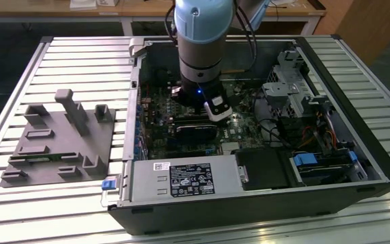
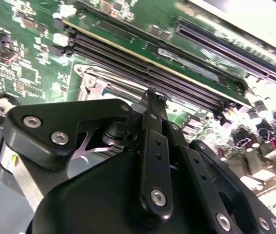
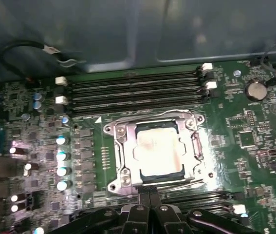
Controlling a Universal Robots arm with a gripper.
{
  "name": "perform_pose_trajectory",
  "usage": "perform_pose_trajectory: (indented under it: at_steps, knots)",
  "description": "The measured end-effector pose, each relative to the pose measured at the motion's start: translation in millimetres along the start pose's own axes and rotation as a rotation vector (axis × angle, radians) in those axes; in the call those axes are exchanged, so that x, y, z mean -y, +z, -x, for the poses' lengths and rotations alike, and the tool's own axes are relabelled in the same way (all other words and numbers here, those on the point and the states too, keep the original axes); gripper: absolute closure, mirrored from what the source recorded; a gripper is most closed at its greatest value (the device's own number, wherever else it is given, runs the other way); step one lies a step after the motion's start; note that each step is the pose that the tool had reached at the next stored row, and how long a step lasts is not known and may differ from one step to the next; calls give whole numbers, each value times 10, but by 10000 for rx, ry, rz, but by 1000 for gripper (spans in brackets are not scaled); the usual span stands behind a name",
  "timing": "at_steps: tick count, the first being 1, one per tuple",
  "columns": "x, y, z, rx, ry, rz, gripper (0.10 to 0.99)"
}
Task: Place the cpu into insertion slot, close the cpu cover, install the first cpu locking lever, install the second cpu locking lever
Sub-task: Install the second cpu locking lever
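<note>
The cpu (image 3: 156,148), a silver-grey square chip, lies in the insertion slot (image 3: 109,130) on the green board. The cpu cover (image 3: 126,157), a silvery frame with a square window, lies flat over the chip's edges. A thin wire lever (image 3: 142,116) runs along the socket side by the memory slots, and another wire lever (image 3: 179,184) runs along the opposite side. My gripper (image 3: 150,197) is shut, its two black fingers pressed together with the tips right at that second side of the socket. Inside the open case, the gripper (image 1: 219,113) hangs low over the board.
Long black memory slots (image 3: 133,90) flank the socket. A silver-grey power supply box (image 1: 181,180) fills the case's near side, and a drive cage (image 1: 283,89) with cables stands on the exterior view's right. A grey fixture (image 1: 59,137) rests on the slatted table.
</note>
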State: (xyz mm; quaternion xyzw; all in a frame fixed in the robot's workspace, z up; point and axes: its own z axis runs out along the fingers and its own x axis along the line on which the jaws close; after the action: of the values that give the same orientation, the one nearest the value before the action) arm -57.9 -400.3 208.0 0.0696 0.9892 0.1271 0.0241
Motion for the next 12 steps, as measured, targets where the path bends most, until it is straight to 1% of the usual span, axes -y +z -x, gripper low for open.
perform_pose_trajectory:
  at_steps: [6, 7, 9, 10, 12]
  knots:
    - [-56, 17, 58, 6, -5, -130, 980]
    - [-69, 20, 64, 9, -6, -166, 980]
    - [-97, 28, 73, 21, -12, -261, 980]
    - [-112, 32, 78, 29, -17, -325, 980]
    - [-143, 40, 85, 49, -27, -491, 980]
